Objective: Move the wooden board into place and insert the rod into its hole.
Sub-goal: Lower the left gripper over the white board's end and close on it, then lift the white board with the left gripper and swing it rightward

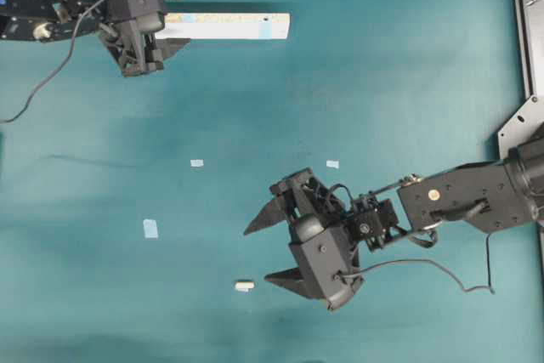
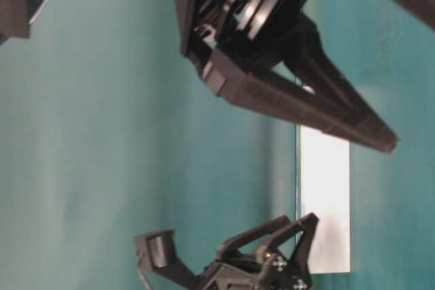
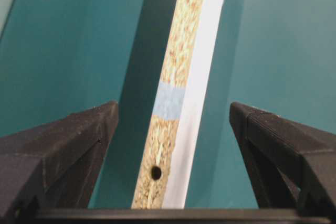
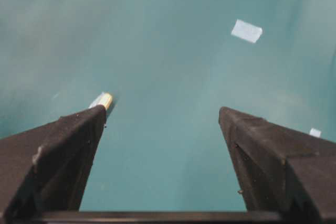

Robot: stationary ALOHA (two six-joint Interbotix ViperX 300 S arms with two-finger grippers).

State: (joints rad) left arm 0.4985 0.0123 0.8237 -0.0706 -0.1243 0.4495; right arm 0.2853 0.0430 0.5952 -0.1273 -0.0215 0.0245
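Note:
The wooden board [image 1: 225, 25] lies flat at the top of the teal table, pale with a speckled edge, a light-blue patch [image 3: 169, 100] and a dark hole [image 3: 156, 172]. My left gripper [image 1: 180, 19] is open, and its fingers straddle the board's left end without touching it; in the left wrist view the board [image 3: 181, 77] runs between the spread fingers. The rod [image 1: 244, 285], a tiny cream peg, lies near the front. My right gripper [image 1: 257, 254] is open and empty just right of the rod. In the right wrist view the rod [image 4: 105, 99] sits at the left fingertip [image 4: 97, 116].
Small pale-blue tape squares lie on the table, one [image 1: 196, 162] left of centre, one [image 1: 332, 163] right of centre, one [image 1: 150, 228] lower left. A metal frame [image 1: 527, 23] runs along the right edge. A cable [image 1: 425, 265] trails from the right arm.

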